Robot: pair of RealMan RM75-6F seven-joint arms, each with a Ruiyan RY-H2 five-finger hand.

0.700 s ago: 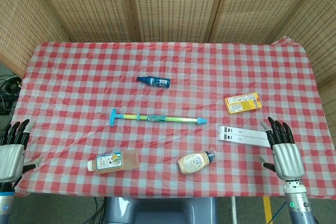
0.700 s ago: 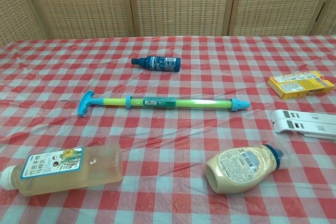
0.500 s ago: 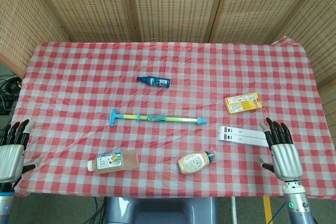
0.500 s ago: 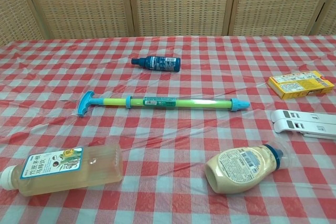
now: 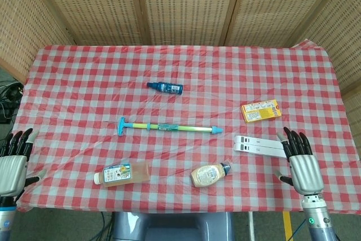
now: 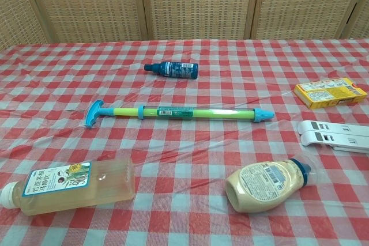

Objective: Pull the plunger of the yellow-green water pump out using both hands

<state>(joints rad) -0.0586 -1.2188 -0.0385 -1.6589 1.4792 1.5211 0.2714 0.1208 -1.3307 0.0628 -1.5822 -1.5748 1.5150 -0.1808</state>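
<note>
Fingers of the left hand are spread and hold nothing, at the worktop's near left edge; the right hand is likewise spread and bare at the near right edge, just beside the white clips. Well apart from both, the yellow-green water pump lies flat mid-worktop, its blue handle pointing left, plunger pushed in. A dark blue bottle lies beyond it.

Pump lying mid-table, untouched, plunger in; left hand and right hand empty, fingers apart, at opposite near edges.
</note>
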